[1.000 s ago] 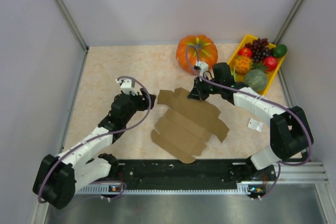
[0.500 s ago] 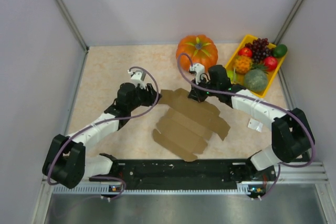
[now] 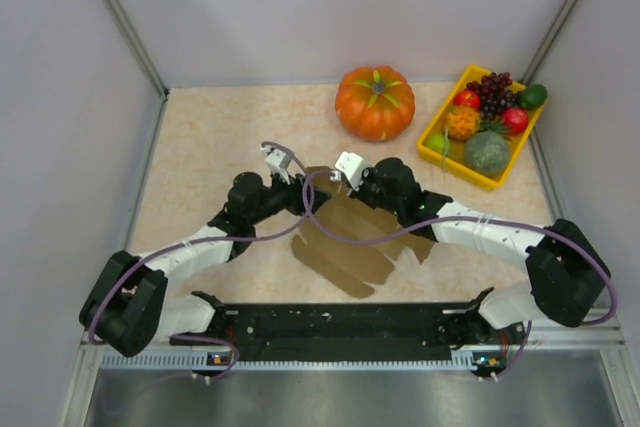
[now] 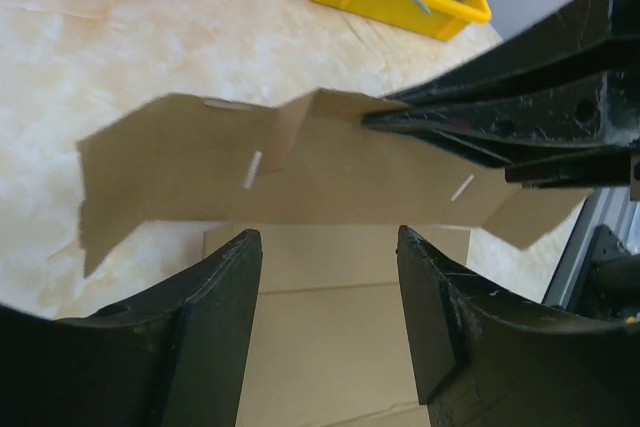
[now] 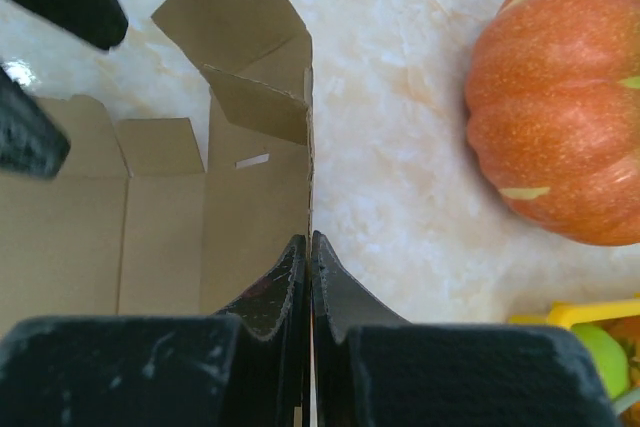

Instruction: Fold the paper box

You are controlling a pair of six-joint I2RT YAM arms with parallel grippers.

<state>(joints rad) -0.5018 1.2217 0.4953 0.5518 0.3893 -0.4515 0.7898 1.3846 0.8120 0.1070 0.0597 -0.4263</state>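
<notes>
Paper box, plain brown cardboard

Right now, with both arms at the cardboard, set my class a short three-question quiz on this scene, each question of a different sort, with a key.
1. True or false: the right gripper is shut on a raised edge of the paper box.
2. Pick one. The left gripper is: A. shut on a flap; B. open, holding nothing; C. out of every view.
3. Fill the blank: in the top view, the pumpkin stands to the ____ of the yellow tray.

Key: 1 true; 2 B; 3 left.
</notes>
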